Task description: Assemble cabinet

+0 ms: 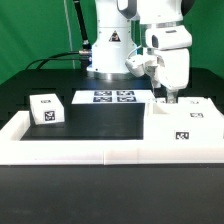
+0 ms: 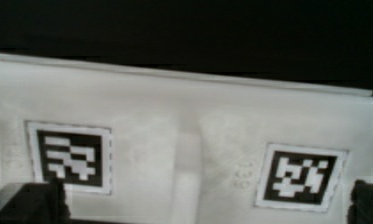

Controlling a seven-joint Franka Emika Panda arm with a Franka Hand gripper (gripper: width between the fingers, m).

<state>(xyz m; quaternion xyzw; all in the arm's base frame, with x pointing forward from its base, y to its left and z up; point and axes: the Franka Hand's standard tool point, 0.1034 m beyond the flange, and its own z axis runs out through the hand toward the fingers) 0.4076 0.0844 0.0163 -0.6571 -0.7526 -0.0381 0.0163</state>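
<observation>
Black counter (image 1: 110,122) edged by a low white rail (image 1: 70,152), with a green curtain behind and a single arm standing at the back. Cabinet parts are loose, and none is visibly joined.

At the exterior view's right, a cluster of white cabinet parts (image 1: 185,128) lies in the rail corner, probably so that the rail braces it against sliding. Whether the cluster is one hollow body or several stacked panels cannot be told.

The gripper (image 1: 170,97) hangs directly over the cluster's far edge, pointing down. Whether it touches the part cannot be resolved.

In the wrist view, the gripper (image 2: 197,208) has its two dark fingers (image 2: 32,203) spread wide apart. The jaws are released and hold nothing, and a white tagged face (image 2: 183,110) of the cluster lies ahead of them. By judgement, this spread suits an approach that straddles the part before closing.

Count:
- One small block (image 1: 45,110), at the exterior view's left and well apart from the cluster.
- One marker board (image 1: 112,97) carrying four tags, flat at the counter's back.
- Three tags showing on the cluster in the exterior view.
- Two tags (image 2: 67,155) on the face in the wrist view.
- One gripper with two fingers.
</observation>
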